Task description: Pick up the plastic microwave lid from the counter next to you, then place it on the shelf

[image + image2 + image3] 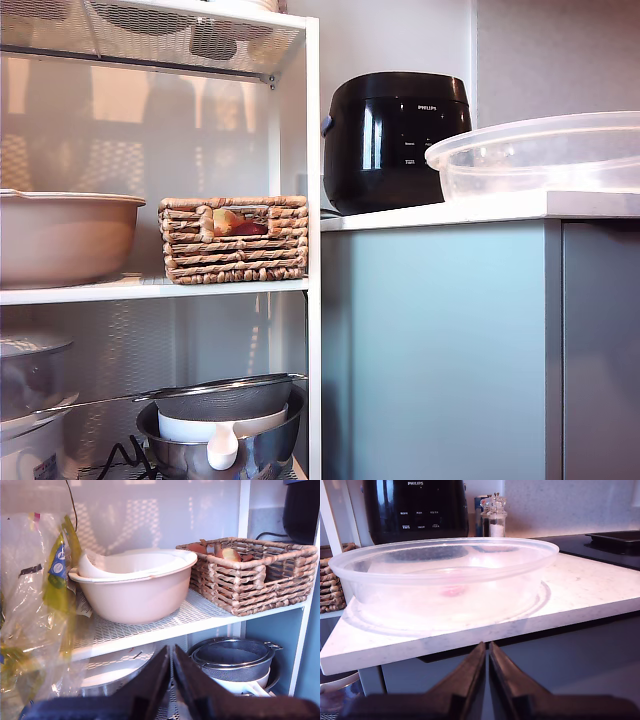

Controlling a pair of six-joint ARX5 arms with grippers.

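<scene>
On the white desk (580, 587) the plastic microwave lid (445, 575) rests rim-up near the front edge, a pink part at its centre — a black rice cooker (395, 140) and a salt mill (495, 517) stand behind it. My second gripper (487, 675) sits below the desk edge, jaws closed and empty. My first gripper (171, 680), jaws likewise together on nothing, faces the shelf (200, 615) — a beige bowl (135, 587) and a wicker basket (250, 572) fill that board, a plastic bag (35, 595) beside them.

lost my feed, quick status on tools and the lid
Both tools shut, empty. Plastic microwave lid sits rim-up on the counter, untouched. Shelf crowded: beige bowl, wicker basket.
</scene>
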